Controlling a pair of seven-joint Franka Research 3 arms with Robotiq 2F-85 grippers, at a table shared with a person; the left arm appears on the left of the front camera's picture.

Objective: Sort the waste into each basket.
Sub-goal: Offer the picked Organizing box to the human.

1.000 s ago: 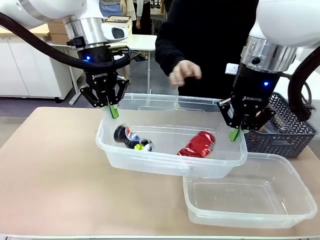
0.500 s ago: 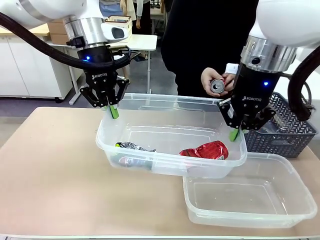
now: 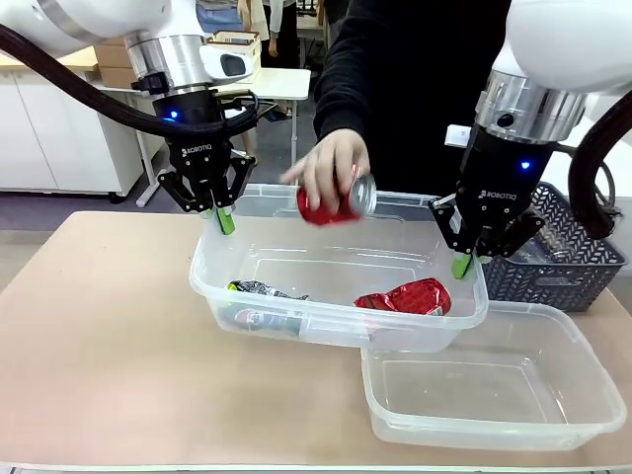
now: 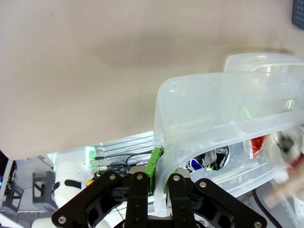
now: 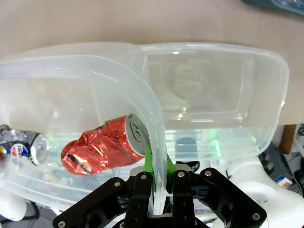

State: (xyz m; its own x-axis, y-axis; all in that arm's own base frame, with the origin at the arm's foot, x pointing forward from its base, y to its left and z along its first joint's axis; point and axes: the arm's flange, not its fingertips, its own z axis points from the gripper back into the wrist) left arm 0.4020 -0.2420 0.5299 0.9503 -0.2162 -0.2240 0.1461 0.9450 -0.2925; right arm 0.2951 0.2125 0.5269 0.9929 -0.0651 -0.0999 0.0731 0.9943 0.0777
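A clear basket point(image 3: 210, 286) hangs above the table, held at both ends. My left gripper point(image 3: 225, 219) is shut on its far-left rim, and my right gripper point(image 3: 461, 265) is shut on its right rim. Inside lie a crushed red can point(image 3: 403, 296) and a silver-and-blue can point(image 3: 259, 292). A person's hand point(image 3: 331, 158) holds another red can point(image 3: 336, 203) over the basket's middle. In the left wrist view my left gripper point(image 4: 159, 176) pinches the basket's rim point(image 4: 190, 85). In the right wrist view my right gripper point(image 5: 159, 167) clamps the rim point(image 5: 114, 66) beside the crushed red can point(image 5: 107, 145).
A second clear basket point(image 3: 380, 413) sits on the table at the front right, partly under the held one, and appears again in the right wrist view point(image 5: 280, 90). A dark lattice basket point(image 3: 563, 265) stands at the right behind my right arm. The person stands close at the far edge.
The person's hand took a can near my right gripper and swung it left over the held basket. The cans inside settled flat. Both grippers kept their place.
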